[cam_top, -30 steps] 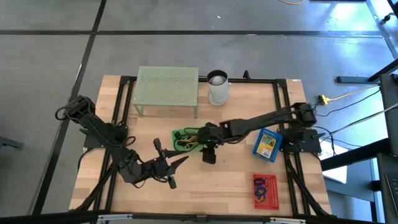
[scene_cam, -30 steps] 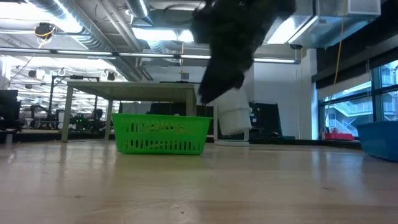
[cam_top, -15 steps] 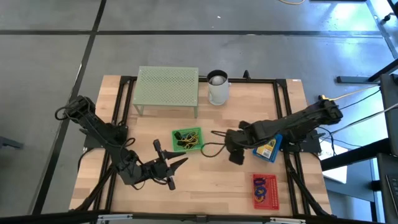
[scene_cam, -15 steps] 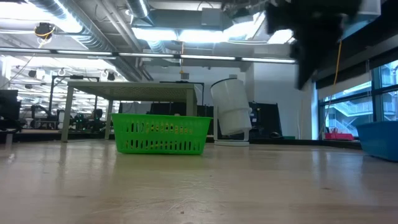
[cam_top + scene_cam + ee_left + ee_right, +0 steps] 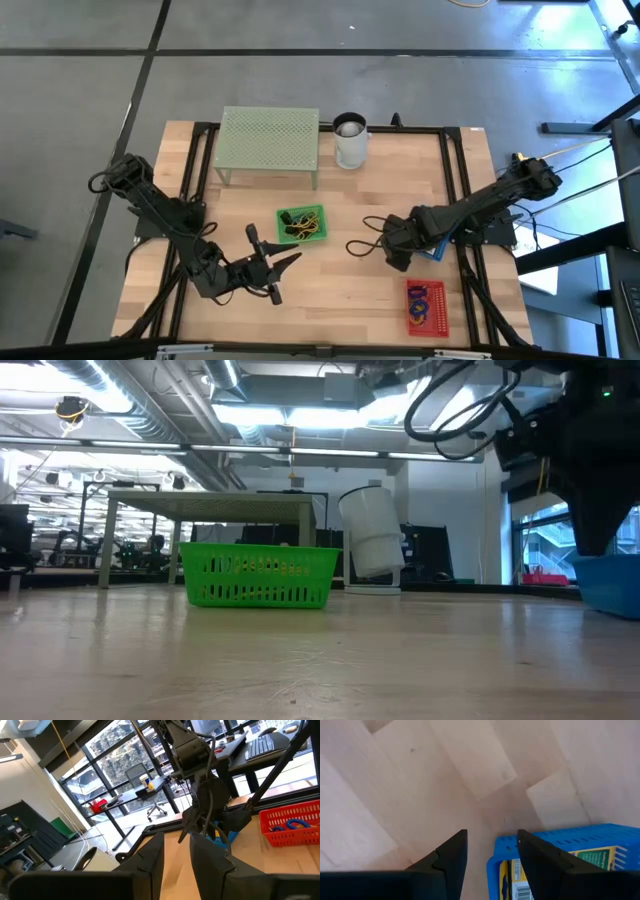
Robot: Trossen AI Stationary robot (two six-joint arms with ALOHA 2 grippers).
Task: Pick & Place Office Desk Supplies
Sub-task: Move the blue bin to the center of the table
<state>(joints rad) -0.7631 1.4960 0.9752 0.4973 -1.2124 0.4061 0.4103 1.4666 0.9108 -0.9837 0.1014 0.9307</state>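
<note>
**Right arm over the blue basket, nothing held**

Our right gripper (image 5: 397, 252) hangs above the wood at the left rim of the blue basket (image 5: 555, 845), which sits on the right side of the table. In the right wrist view its two fingers (image 5: 451, 854) stand apart with bare board and the basket's corner between them; they carry nothing. Our left gripper (image 5: 272, 262) waits high at the near left of the table, fingers parted a little and empty.

The supplies lie in three baskets. The blue one holds a yellow card pack (image 5: 594, 858) lying flat. The green basket (image 5: 301, 224), at the middle, holds a tangle of rubber bands (image 5: 296, 226) and dark pieces we cannot name. The red basket (image 5: 425, 306), near right, holds blue bands (image 5: 292, 824) and other small items.

We judge the card pack light, stiff and fairly slick. Lying flat against the basket floor, it offers little to pinch, so we would take it across its short width at one exposed edge. The bands are soft and will stretch and snag; pinch one loop, not the heap.
</note>
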